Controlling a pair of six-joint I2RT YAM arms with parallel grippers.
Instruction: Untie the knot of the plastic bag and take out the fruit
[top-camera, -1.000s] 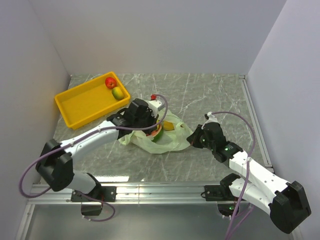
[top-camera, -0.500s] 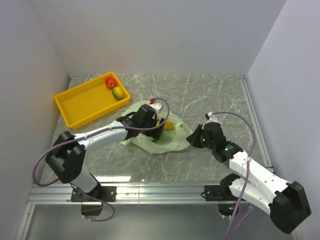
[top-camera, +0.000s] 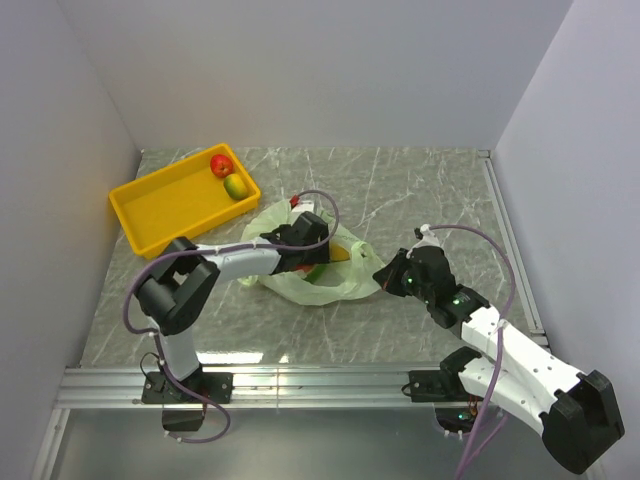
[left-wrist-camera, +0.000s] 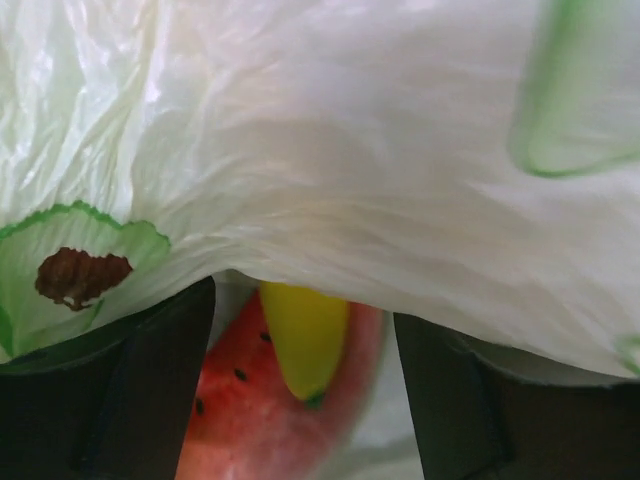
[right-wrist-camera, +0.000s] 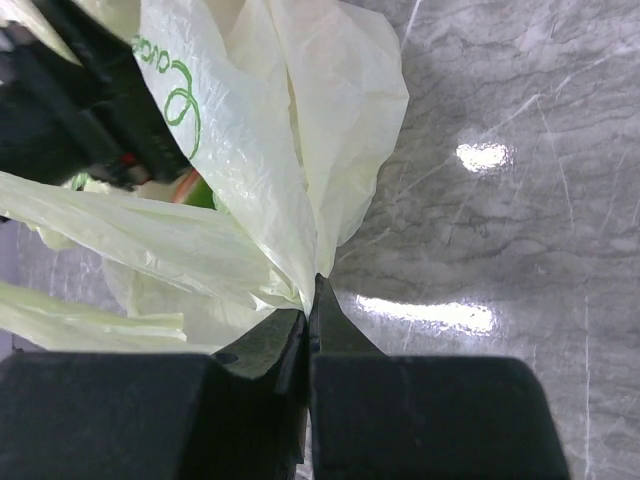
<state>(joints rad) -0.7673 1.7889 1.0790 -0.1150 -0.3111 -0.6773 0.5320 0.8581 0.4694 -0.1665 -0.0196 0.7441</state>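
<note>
While the right gripper (right-wrist-camera: 310, 312) is closed tightly on a thin fold of the bag (right-wrist-camera: 300, 160) at its right edge, the left gripper (left-wrist-camera: 305, 395) reaches under the bag's film with its jaws wide apart, holding nothing. Between its fingers (left-wrist-camera: 150, 400) lie a banana (left-wrist-camera: 303, 335) and a watermelon slice (left-wrist-camera: 235, 425); I cannot tell if the fingers touch them. The bag lies in the middle of the table (top-camera: 420, 190). The tray (top-camera: 140, 225), at far left, holds a red apple (top-camera: 221, 164) and a green fruit (top-camera: 235, 186).
</note>
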